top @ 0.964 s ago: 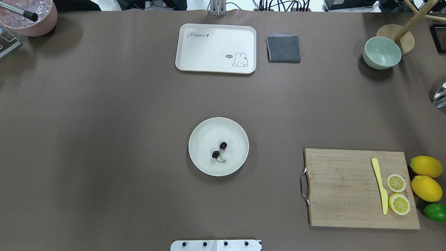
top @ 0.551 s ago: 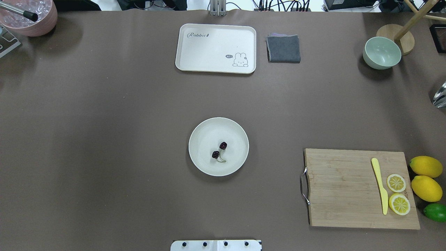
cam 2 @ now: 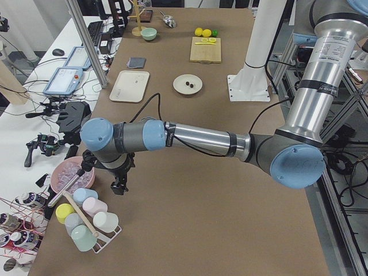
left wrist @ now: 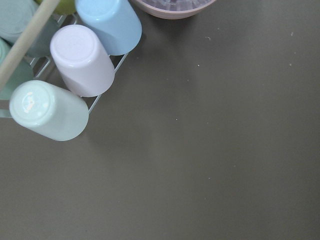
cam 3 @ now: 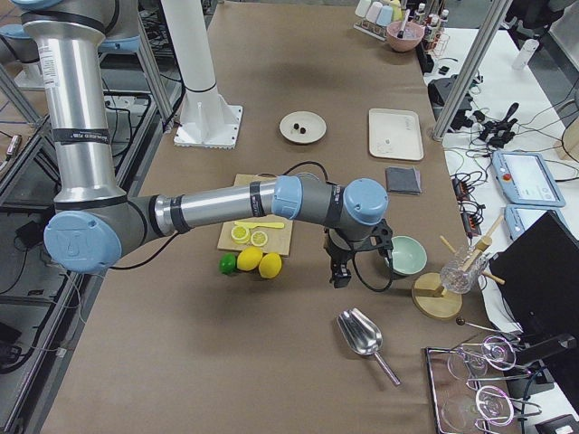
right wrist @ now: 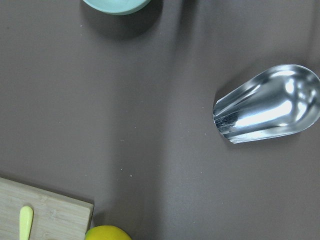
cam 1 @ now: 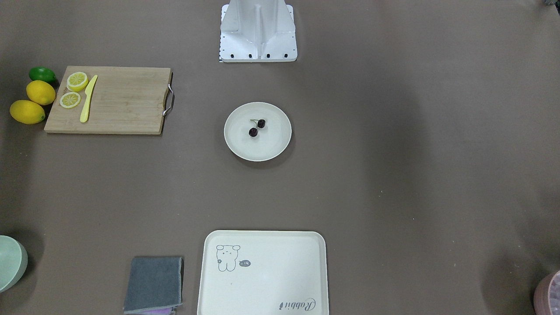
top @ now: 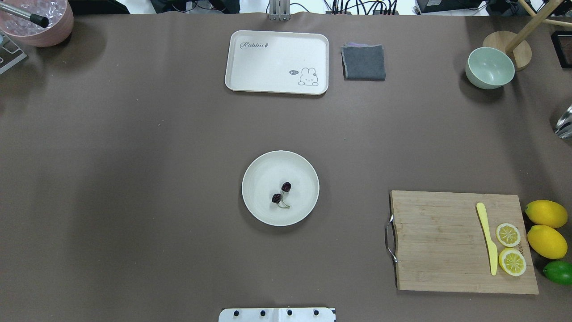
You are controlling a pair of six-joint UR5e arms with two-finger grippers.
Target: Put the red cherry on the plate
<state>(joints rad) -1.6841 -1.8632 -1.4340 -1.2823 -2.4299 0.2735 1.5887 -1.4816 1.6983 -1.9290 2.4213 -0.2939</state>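
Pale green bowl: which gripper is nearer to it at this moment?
Right. The right gripper hangs just beside the pale green bowl, apart from it. The left gripper is at the table's opposite end, next to the cup rack.

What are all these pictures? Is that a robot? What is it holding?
Yes, a robot with two long arms. Two pictures look down on the table, two look along it from its ends, and two come from small cameras on the robot's wrists. Its left arm hangs by some upturned cups; its right arm by a shiny scoop. On the table are a cutting board with lemon slices, whole lemons, a bunny tray and a green bowl. Two red cherries lie on the plate. I see nothing held, but the left gripper and right gripper are too small to tell if they are open.
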